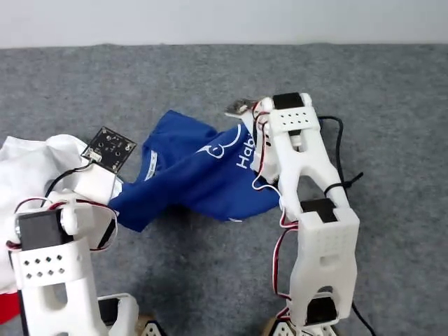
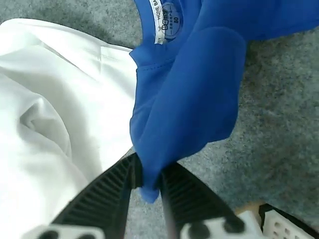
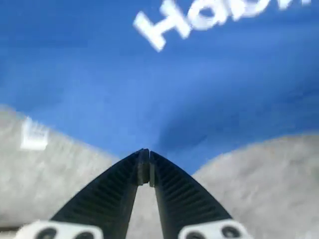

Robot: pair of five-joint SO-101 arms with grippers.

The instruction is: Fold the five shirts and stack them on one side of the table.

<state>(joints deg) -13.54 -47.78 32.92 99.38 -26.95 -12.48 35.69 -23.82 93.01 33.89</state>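
A blue shirt [image 1: 196, 178] with white print lies twisted between the two arms over the grey carpet. My left gripper [image 2: 149, 184] is shut on a bunched corner of the blue shirt [image 2: 199, 89], close to its collar label. That corner sits by the left arm [image 1: 52, 259] at the shirt's lower left end. My right gripper [image 3: 144, 172] is shut and empty just over the edge of the blue shirt [image 3: 149, 74], below the white lettering. The right arm [image 1: 308, 175] stands over the shirt's right end. A white shirt [image 1: 28, 168] lies crumpled at the left, beside the held corner [image 2: 45, 99].
The table is covered with grey carpet [image 1: 175, 280]. A bit of red cloth [image 1: 5, 309] shows at the lower left edge. A black cable [image 1: 341, 150] runs beside the right arm. Bare carpet stretches along the far side and at the right.
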